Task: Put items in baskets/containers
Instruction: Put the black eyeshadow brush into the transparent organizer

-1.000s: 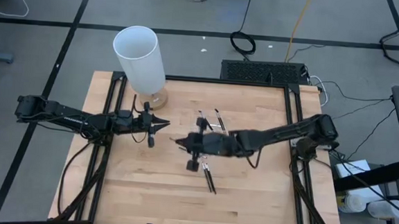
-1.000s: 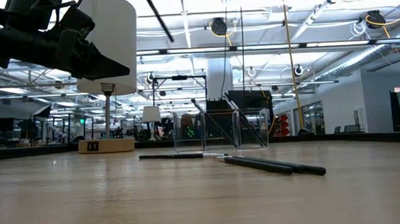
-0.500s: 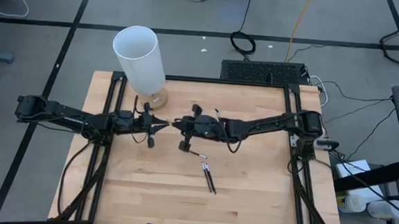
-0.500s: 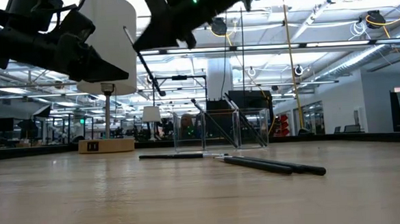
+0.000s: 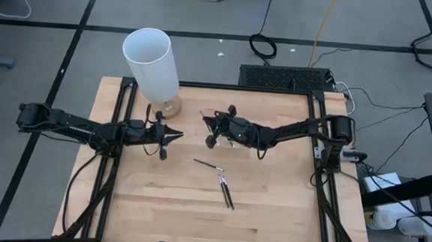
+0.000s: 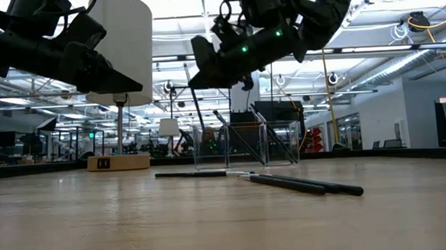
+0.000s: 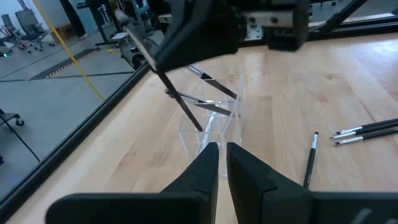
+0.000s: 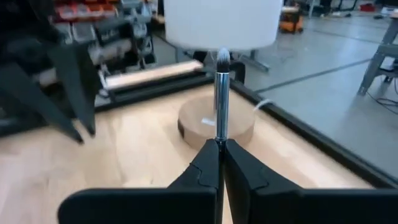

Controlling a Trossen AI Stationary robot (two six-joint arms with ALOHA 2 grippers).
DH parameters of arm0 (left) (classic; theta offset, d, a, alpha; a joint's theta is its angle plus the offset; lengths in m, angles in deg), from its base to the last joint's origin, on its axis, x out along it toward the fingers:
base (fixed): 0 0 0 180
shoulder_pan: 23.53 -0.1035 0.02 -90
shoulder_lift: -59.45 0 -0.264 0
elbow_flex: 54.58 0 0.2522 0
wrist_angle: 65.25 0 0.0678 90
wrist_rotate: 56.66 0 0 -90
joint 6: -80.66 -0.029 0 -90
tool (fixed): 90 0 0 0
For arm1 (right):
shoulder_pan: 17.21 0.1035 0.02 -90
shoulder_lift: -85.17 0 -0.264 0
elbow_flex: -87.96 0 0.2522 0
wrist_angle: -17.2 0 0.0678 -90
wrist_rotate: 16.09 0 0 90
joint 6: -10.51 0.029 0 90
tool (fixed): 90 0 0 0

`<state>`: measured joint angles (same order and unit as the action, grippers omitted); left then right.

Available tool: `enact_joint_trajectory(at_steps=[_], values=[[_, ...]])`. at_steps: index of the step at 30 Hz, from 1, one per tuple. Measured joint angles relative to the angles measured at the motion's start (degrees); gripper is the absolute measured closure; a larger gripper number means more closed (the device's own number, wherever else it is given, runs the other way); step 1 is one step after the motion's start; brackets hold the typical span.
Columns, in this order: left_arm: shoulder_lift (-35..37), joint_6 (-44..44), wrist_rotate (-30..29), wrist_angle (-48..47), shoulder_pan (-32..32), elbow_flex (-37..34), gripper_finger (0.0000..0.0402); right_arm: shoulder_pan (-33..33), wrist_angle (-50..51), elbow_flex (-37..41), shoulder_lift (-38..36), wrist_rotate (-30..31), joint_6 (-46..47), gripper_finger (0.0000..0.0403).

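Observation:
My right gripper (image 5: pixel 209 127) hangs above the table's middle, shut on one brush (image 7: pixel 168 87). The brush's dark handle slants down toward the clear container (image 7: pixel 210 119), which holds other brushes (image 7: pixel 211 93). That container also shows in the low view (image 6: pixel 247 147). Whether the handle end is inside it, I cannot tell. Three more brushes lie flat on the wood: a single one (image 5: pixel 208 165) and a pair (image 5: pixel 227 191). My left gripper (image 7: pixel 222 158) waits left of the container. Its fingers are almost together, with nothing between them. My right gripper pinches the brush between its two fingers, on the shaft just behind the silvery ferrule (image 8: pixel 219 134). The fingers reach in about level from the table's right. The brush is lifted clear and tilted. Its bristle end (image 8: pixel 222 59) points up, and its handle end (image 7: pixel 200 127) hangs below the fingers.
A tall white cylinder (image 5: pixel 152 61) on a round wooden base (image 5: pixel 170 108) stands at the far left of the table, just beyond both grippers. Open wood lies toward the near edge. A black frame rims the table (image 5: pixel 315 153).
My right gripper has carried its brush toward the table's far edge and downward, and has tipped toward level. It now stands over the clear container, and the single brush on the wood has come into view. The brush, high before, now hangs with its handle by the container.

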<state>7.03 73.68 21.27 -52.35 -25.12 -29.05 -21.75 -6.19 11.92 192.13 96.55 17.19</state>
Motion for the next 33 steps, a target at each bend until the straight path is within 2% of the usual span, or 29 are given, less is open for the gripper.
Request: enact_joint_trajectory(at_steps=[5,12,33], values=[[0.0,0.26,0.02,-0.15,0.0,0.0,0.036,0.54,1.29,0.08,0.07,-0.24,-0.32,0.0403],[0.0,0.32,0.04,0.49,0.0,0.0,0.036,0.48,9.38,0.09,0.07,-0.1,2.65,0.0403],[0.0,0.43,0.07,-0.02,0.0,0.0,0.036,0.51,13.83,0.09,0.07,-0.17,4.91,0.0403]])
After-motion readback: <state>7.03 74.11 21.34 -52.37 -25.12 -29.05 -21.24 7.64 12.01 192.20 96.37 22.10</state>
